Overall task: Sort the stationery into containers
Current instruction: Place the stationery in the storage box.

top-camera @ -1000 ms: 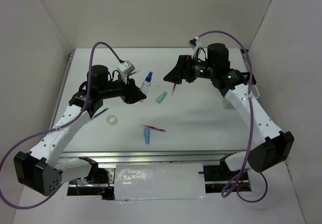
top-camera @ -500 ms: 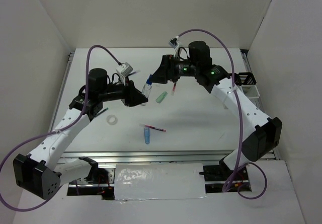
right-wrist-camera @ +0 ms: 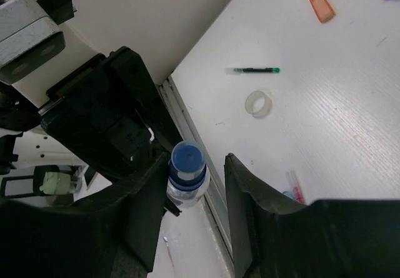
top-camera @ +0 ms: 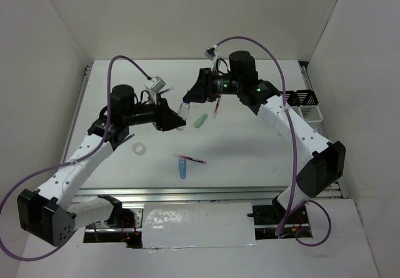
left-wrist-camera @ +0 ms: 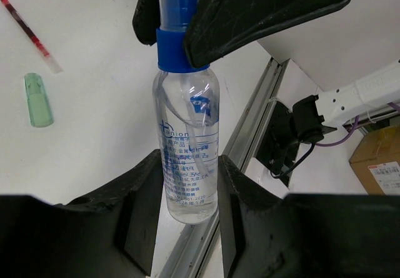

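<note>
A clear bottle with a blue cap hangs above the table with my left gripper shut on its lower body. From above, the bottle lies between the two arms. My right gripper is open around the blue cap: one finger touches the bottle's neck and the other stands a gap away. On the table lie a pale green tube, a red pen, a blue marker with another red pen, a white ring and an orange piece. The containers stand at the right edge.
A dark pen with a green end lies near the white ring. A metal rail runs along the table's side. White walls close in left, right and behind.
My right arm has swung left to the bottle and its jaws have narrowed around the cap. The left gripper has kept its hold and raised the bottle slightly towards it.
</note>
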{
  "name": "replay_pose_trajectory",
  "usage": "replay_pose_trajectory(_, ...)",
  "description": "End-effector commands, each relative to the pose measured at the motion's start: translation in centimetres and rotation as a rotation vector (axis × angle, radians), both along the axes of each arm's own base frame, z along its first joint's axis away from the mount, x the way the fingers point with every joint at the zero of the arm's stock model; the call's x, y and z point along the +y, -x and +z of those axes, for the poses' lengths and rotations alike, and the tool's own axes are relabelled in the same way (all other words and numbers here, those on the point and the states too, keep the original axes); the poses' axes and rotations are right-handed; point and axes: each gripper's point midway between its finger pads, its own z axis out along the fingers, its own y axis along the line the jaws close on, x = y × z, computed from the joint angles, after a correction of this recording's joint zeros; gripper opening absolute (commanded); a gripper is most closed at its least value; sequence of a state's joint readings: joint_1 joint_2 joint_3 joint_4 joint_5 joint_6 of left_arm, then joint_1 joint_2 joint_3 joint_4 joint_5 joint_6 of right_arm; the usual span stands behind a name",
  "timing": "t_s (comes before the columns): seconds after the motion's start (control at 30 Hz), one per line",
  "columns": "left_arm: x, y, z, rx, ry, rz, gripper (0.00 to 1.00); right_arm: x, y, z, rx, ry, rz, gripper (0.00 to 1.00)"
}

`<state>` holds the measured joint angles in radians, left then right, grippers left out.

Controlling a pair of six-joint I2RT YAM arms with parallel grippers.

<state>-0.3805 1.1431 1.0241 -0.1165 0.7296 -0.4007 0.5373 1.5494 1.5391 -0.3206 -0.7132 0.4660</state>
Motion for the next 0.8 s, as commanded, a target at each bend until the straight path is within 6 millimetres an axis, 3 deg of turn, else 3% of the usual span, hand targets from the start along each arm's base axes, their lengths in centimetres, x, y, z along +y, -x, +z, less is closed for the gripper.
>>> replay_pose_trajectory(0.0,-0.8,0.1,1.9,-0.069,0.055,-0.035,0.00,0.8,-0.4,1.6,-0.065,-0.040,0.012,0.47)
replay_pose_trajectory(0.07,-0.9,0.1,1.8,-0.063,0.055,-0.034,0.00,1.0,-0.2,1.5,-0.055,-0.043,0.024,0.44)
replay_pose_trajectory(0.17,-0.9,0.0,1.7,-0.059,0.052,-0.031,0.00,1.1,-0.1,1.3,-0.050,-0.047,0.035,0.31)
replay_pose_trajectory(0.27,-1.0,-0.1,1.6,-0.053,0.051,-0.032,0.04,1.0,-0.2,1.3,-0.049,-0.044,0.029,0.11)
replay_pose_trajectory(0.3,-1.0,-0.1,1.5,-0.049,0.049,-0.031,0.13,1.0,-0.2,1.3,-0.056,-0.039,0.030,0.00)
replay_pose_trajectory(0.4,-0.8,-0.5,0.6,-0.027,0.021,-0.015,0.40,0.4,-0.4,1.4,-0.079,-0.018,0.011,0.00)
replay_pose_trajectory(0.43,-0.7,-0.5,0.2,-0.006,0.005,-0.006,0.58,0.0,-0.7,1.4,-0.083,-0.015,0.000,0.00)
replay_pose_trajectory(0.5,-0.4,-1.2,-0.9,0.013,-0.034,0.027,0.72,-0.8,-1.0,1.1,-0.086,-0.002,-0.018,0.00)
replay_pose_trajectory(0.57,0.0,-1.5,-1.9,0.047,-0.081,0.046,0.95,-2.2,-1.9,0.9,-0.098,0.011,-0.054,0.00)
replay_pose_trajectory(0.63,0.3,-2.1,-2.6,0.046,-0.122,0.060,0.98,-3.7,-2.3,0.7,-0.103,0.024,-0.087,0.00)
replay_pose_trajectory(0.77,1.7,-3.0,-3.3,0.009,-0.186,0.134,0.99,-10.1,-5.5,0.3,-0.149,0.094,-0.269,0.00)
